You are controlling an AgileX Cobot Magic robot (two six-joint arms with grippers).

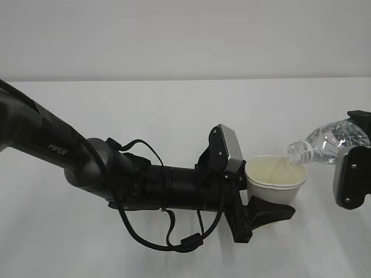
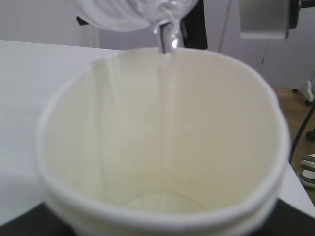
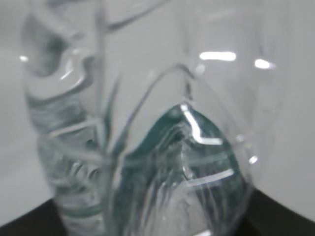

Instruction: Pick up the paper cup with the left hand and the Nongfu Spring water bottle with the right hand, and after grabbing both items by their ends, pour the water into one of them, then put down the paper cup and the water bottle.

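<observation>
The cup [image 2: 162, 147] fills the left wrist view, its rolled rim nearest the lens and its cream inside running down to a base where a little water seems to lie. It is thin paper, light and soft-walled, so it should dent under a hard squeeze and grow heavier as it fills; a hold low on the body, near the base, looks the safest, and that is about where the left hand [image 1: 261, 211] has it, jaws part-way open and closed round the lower wall with the cup held up off the table [image 1: 174, 116] and upright. A thin stream [image 2: 167, 42] drops from the bottle mouth just above the far rim and lands inside. The bottle [image 1: 327, 142] is tilted neck-down toward the cup, its mouth over the rim but apparently not touching it. In the right wrist view its ribbed clear wall sits right against the lens, with green tints showing through. It is thin plastic, springy, likely slick if wet, and getting lighter as it empties. The right hand [image 1: 353, 174] grips it by the rear end at the frame's edge, jaws about half open around it; the contact itself is mostly out of sight.
</observation>
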